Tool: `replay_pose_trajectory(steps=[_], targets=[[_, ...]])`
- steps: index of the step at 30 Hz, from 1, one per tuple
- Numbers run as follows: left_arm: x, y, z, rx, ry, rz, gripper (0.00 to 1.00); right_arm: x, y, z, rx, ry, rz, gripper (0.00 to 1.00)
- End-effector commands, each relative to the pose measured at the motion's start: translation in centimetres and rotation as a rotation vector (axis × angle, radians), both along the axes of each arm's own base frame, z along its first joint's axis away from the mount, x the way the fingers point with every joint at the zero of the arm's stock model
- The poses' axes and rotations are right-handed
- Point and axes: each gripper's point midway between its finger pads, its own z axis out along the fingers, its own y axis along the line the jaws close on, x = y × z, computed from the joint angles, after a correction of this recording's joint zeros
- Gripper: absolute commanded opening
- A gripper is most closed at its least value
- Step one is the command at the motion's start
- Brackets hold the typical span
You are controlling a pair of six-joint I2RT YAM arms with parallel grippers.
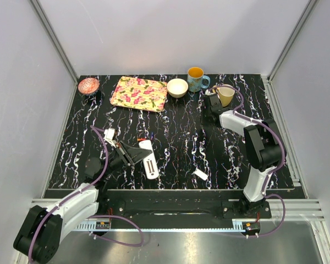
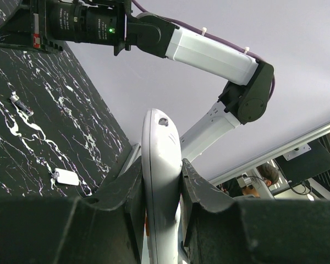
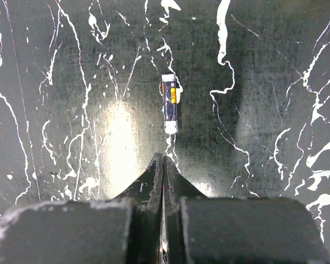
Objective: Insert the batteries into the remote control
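Nearest us, the left gripper is clamped tight on the remote control. Its two dark fingers squeeze the slim white body from both sides, low over the black marbled table. Just right of the remote, a shade nearer, a small white cover piece lies flat and loose. Further back and well right of the remote, the right gripper points down at the table, jaws pressed together with nothing between them. A single battery lies on the surface just ahead of its tips, apart from them. Beyond the remote along the far edge: a tan cup beside the right gripper, a blue mug, a white bowl, a floral tray and a pink dish.
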Motion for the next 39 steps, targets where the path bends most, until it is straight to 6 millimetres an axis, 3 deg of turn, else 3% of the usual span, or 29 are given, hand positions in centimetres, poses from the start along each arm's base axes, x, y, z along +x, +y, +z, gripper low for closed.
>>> replay_pose_trajectory(steps=[1, 3, 4, 5, 6, 8, 12, 21, 34, 38, 39], targets=[[-0.2, 0.4, -0.5, -0.001, -0.026, 0.024, 0.0, 1.7, 0.4, 1.2, -0.003, -0.038, -0.007, 0.0], [-0.1, 0.4, -0.6, 0.001, -0.025, 0.024, 0.0, 1.9, 0.5, 1.3, -0.006, -0.04, 0.0, 0.0], [-0.1, 0.4, -0.6, 0.002, -0.026, 0.025, 0.0, 2.0, 0.5, 1.6, -0.008, -0.042, 0.003, 0.07], [-0.1, 0.4, -0.7, 0.004, -0.022, 0.023, 0.0, 2.1, 0.6, 1.7, -0.008, -0.043, 0.005, 0.27], [-0.1, 0.4, -0.7, 0.005, -0.02, 0.025, 0.0, 2.2, 0.7, 1.7, -0.007, -0.046, 0.01, 0.36], [0.0, 0.4, -0.8, 0.008, -0.019, 0.025, 0.0, 2.6, 0.5, 2.2, -0.016, -0.055, 0.003, 0.39], [0.1, 0.3, -1.2, 0.018, -0.005, 0.022, 0.0, 3.4, 0.5, 2.1, -0.051, -0.05, 0.019, 0.38], [0.2, 0.1, -1.5, 0.029, 0.0, 0.017, 0.0, 3.2, 0.2, -0.8, -0.097, 0.009, 0.036, 0.33], [0.3, 0.1, -1.7, 0.028, 0.005, 0.016, 0.0, 3.2, 0.0, -1.9, -0.117, 0.03, 0.037, 0.33], [0.2, 0.1, -1.7, 0.027, 0.004, 0.016, 0.0, 3.3, 0.0, -2.3, -0.115, 0.039, 0.037, 0.27], [0.2, 0.1, -1.7, 0.028, 0.004, 0.015, 0.0, 3.3, 0.0, -2.4, -0.116, 0.042, 0.039, 0.2]])
